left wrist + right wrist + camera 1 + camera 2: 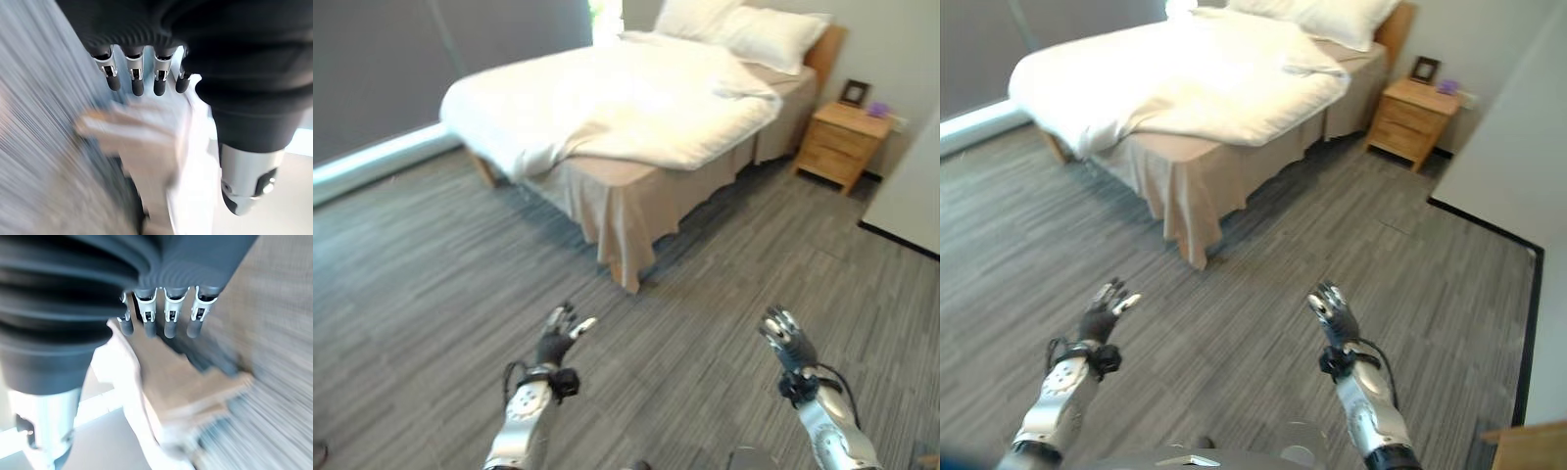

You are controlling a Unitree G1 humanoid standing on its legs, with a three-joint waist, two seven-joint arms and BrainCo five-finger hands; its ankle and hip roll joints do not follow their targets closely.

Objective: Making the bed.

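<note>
Ahead, rumpled white duvet on beige-skirted bed, left hand and right hand empty, fingers straight.

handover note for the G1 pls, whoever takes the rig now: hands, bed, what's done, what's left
Left robot hand: open, empty, held over the floor, well short of the bed.
Right robot hand: open, empty, also over the floor.
Duvet: white, rumpled, lying askew, bunched toward the far side; the near foot corner of the beige bed skirt is uncovered.
Pillows: at the headboard end.
Nightstand: beside the head of the bed.
Done: nothing visible yet; neither hand touches the bedding.
Left: close in on the bed, grasp the duvet edge, pull it straight over the near corner, smooth it.
</note>
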